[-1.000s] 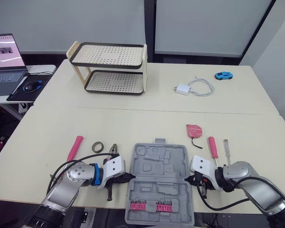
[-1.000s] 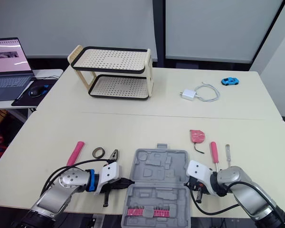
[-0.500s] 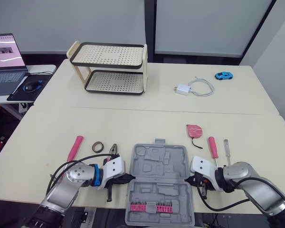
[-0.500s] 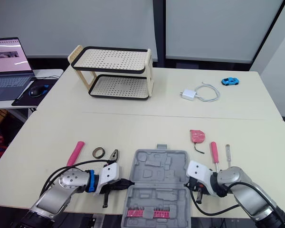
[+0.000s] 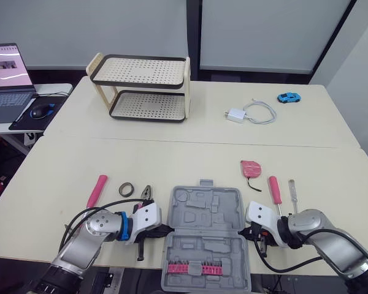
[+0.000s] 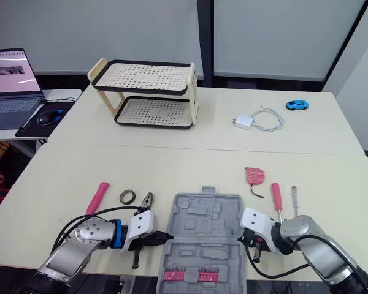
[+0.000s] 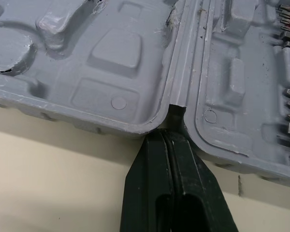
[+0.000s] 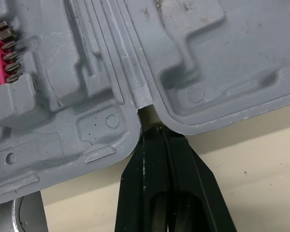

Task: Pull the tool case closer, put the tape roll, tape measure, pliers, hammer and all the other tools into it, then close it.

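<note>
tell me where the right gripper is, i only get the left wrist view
observer: The right gripper is shut, its tips at the hinge notch on the right edge of the tool case.
operator: any tools packed yet
observer: No, the pliers and tape roll lie on the table left of the case.
operator: and the tape measure
observer: The pink tape measure lies on the table beyond the case's far right corner, near a pink-handled screwdriver.

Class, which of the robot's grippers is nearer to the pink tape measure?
Right. The right gripper is at the right edge of the tool case, with the tape measure just beyond it. The left gripper is at the left edge, across the case.
</note>
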### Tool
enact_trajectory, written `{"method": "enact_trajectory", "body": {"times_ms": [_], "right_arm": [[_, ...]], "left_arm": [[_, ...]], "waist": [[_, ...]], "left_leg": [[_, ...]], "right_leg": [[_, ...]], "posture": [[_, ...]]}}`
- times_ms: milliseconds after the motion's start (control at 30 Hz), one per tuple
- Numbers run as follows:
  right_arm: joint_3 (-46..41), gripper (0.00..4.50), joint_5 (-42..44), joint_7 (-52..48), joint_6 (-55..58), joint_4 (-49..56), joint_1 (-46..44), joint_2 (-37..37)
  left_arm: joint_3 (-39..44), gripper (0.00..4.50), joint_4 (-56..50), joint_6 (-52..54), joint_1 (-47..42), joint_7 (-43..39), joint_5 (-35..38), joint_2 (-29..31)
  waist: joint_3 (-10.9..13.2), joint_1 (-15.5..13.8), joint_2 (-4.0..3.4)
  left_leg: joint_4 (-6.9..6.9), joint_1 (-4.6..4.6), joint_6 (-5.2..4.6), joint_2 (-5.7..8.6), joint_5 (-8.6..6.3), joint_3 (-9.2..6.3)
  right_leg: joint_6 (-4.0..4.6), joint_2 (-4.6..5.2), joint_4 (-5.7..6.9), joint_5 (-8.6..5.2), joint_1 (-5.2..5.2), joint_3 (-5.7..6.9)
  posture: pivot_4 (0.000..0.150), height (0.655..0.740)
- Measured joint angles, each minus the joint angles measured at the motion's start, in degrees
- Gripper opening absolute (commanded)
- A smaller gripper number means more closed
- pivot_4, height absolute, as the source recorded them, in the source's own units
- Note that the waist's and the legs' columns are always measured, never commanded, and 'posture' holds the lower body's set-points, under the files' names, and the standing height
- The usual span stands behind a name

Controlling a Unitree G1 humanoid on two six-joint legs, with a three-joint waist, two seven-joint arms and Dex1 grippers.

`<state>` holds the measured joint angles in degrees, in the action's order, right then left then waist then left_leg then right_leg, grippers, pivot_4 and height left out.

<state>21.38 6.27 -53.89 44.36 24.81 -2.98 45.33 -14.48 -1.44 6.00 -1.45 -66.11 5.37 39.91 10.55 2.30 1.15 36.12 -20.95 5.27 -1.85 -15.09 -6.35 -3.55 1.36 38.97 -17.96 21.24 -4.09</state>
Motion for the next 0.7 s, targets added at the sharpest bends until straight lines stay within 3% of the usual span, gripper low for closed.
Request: {"method": "enact_trajectory", "body": {"times_ms": [467, 567, 700], "right_arm": [[-7.41, 0.02, 3.99, 0.28, 0.58, -1.63, 3.31, 4.03], [-12.81, 0.02, 5.26, -0.25, -2.25, -0.29, 6.89, 6.28], [-28.11, 0.02, 7.65, -3.46, -9.07, 2.73, 15.28, 10.73]], "left_arm": [[2.76, 0.00, 1.36, -0.76, -0.18, -0.99, 1.59, 3.49], [8.33, 0.00, -0.71, 1.78, 1.00, -2.01, 7.11, 5.42], [21.74, 0.00, -2.81, 6.93, 3.43, -1.76, 13.57, 11.60]], "waist": [[0.03, -0.02, 0.01], [0.08, -0.10, 0.02], [0.11, -0.22, 0.01]], "left_leg": [[0.00, -0.05, 0.00, 0.00, 0.00, 0.01], [0.00, -0.17, 0.00, 0.00, 0.00, 0.00], [-0.03, -0.15, 0.00, -0.02, 0.00, 0.02]], "right_leg": [[0.00, 0.00, 0.00, 0.00, 0.05, -0.01], [0.00, 0.00, -0.01, 0.00, 0.15, 0.00], [0.00, 0.00, -0.02, -0.01, 0.15, 0.01]], "posture": [[0.150, 0.7350], [0.150, 0.7350], [0.150, 0.7350]]}}
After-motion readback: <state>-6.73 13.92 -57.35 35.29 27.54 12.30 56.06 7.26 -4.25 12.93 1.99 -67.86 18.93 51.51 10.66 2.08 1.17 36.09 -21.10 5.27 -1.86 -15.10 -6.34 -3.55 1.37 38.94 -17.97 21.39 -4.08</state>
